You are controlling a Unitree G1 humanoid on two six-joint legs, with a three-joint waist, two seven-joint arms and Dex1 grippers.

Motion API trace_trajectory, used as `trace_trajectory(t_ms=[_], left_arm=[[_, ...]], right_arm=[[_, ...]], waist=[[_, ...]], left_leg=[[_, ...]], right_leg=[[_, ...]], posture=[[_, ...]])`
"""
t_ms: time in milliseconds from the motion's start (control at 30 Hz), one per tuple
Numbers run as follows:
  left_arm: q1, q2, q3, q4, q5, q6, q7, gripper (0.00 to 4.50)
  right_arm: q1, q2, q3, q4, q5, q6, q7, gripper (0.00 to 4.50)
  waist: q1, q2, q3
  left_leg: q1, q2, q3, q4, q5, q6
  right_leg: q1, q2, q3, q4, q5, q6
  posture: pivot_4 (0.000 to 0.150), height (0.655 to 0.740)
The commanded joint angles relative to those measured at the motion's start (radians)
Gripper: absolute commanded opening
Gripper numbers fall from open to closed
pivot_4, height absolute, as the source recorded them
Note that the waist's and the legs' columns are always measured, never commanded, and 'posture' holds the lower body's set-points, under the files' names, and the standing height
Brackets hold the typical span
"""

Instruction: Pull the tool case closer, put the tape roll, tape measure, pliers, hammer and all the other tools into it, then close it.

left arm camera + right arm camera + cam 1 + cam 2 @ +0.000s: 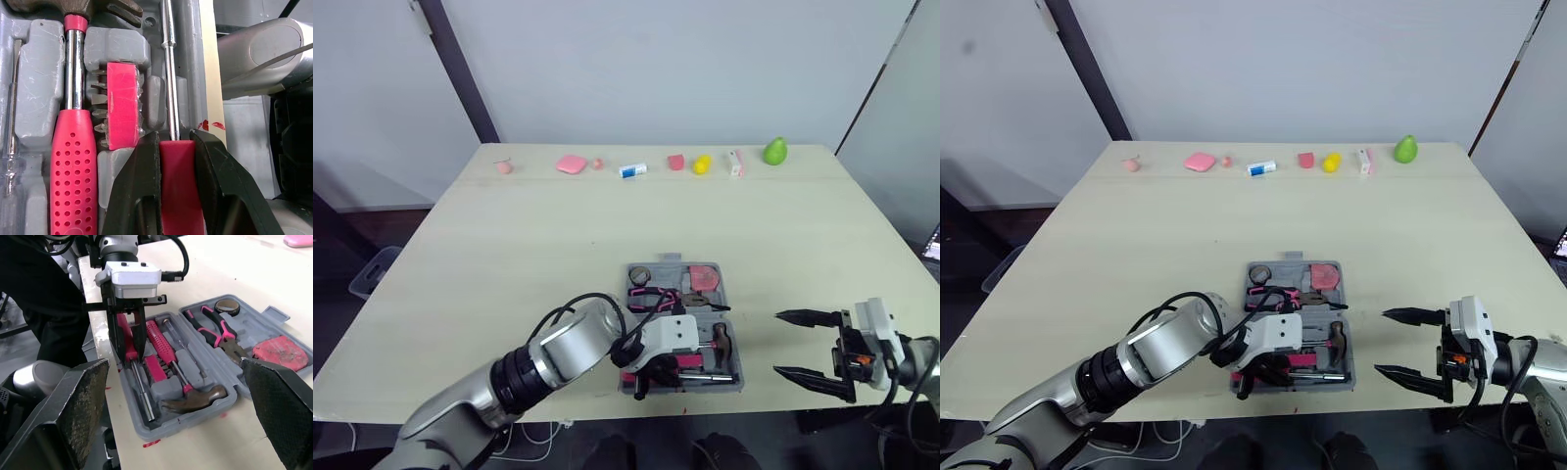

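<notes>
The left pincer (173, 142) is narrow. Its two black fingers (134, 186) press from both sides on the pink handle of a screwdriver (176, 169). The steel shaft of this screwdriver runs straight ahead from the fingertips. It lies in the long groove at the side of the gray tool case (195, 423) that is closest to the table (509, 255) edge.

Just beside the pincer, further inside the case, sits a pink block of bits (122, 105). Next to it lies the hammer (72, 161), its pink handle parallel to the held screwdriver. Past the hammer there is a second screwdriver with a clear handle (10, 191).

In the half of the case far from the left pincer, the pliers (213, 328) lie in their place with the tape roll (226, 307) near their handles. The pink tape measure (281, 354) is at the other end of that half.

The right pincer (777, 343) is wide open and holds nothing. Its fingers (80, 401) point toward the case from the side. It is near the case but touches neither the case nor any tool. The case itself is open, near the front edge of the table and between the two pincers.
</notes>
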Motion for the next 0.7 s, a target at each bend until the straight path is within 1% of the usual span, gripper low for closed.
trace_trajectory(t_ms=[33, 267, 300, 400, 567, 600, 700], left_arm=[[-0.004, -0.013, -0.037, -0.008, 0.001, -0.005, -0.012, 0.51], [0.003, -0.039, -0.019, 0.009, -0.005, 0.008, 0.001, 0.51], [0.004, -0.039, -0.018, 0.01, -0.003, 0.006, 0.002, 1.0], [0.007, -0.029, -0.021, 0.004, -0.004, 0.0, -0.008, 1.87], [0.008, -0.021, -0.016, 0.002, -0.008, -0.011, -0.017, 4.2], [0.007, -0.016, -0.018, -0.001, -0.008, -0.015, -0.02, 4.45], [0.004, -0.022, -0.002, -0.012, -0.021, -0.008, -0.019, 4.45]], right_arm=[[0.006, -0.007, -0.023, -0.037, 0.011, -0.012, -0.004, 4.5], [0.021, -0.006, -0.033, -0.044, 0.009, -0.019, -0.011, 4.5], [0.021, -0.005, -0.032, -0.044, 0.009, -0.019, -0.012, 4.5], [0.021, -0.002, -0.026, -0.049, 0.007, -0.019, -0.019, 4.5], [0.02, 0.002, -0.021, -0.045, 0.001, -0.025, -0.023, 4.5], [0.02, 0.002, -0.022, -0.046, 0.001, -0.025, -0.023, 4.5], [0.022, 0.001, -0.024, -0.043, 0.0, -0.028, -0.021, 4.5]], waist=[[0.0, 0.0, 0.0], [0.001, 0.0, 0.0], [0.001, 0.0, 0.0], [0.001, 0.0, 0.0], [0.001, 0.001, -0.001], [0.002, 0.001, -0.001], [0.001, 0.001, -0.001]], left_leg=[[0.0, 0.0, 0.0, 0.0, 0.0, 0.0], [0.0, 0.0, 0.0, 0.0, 0.0, 0.0], [0.0, 0.0, 0.0, 0.0, 0.0, 0.0], [0.0, 0.0, 0.0, 0.0, 0.0, 0.0], [0.0, 0.0, 0.0, 0.0, 0.0, 0.0], [0.0, 0.0, 0.0, 0.0, 0.0, 0.0], [0.001, 0.0, 0.0, 0.001, 0.0, 0.0]], right_leg=[[0.0, 0.0, 0.0, 0.0, 0.0, 0.0], [0.0, 0.0, 0.0, 0.0, 0.0, 0.0], [0.0, 0.0, 0.0, 0.0, 0.0, 0.0], [0.0, 0.0, 0.0, 0.0, 0.0, 0.0], [0.0, 0.0, 0.0, 0.0, 0.0, 0.0], [0.0, 0.0, 0.0, 0.0, 0.0, 0.0], [0.001, 0.0, 0.001, 0.0, 0.0, 0.0]], posture=[[0.15, 0.74], [0.15, 0.74], [0.15, 0.74], [0.15, 0.74], [0.15, 0.74], [0.15, 0.74], [0.15, 0.74]])
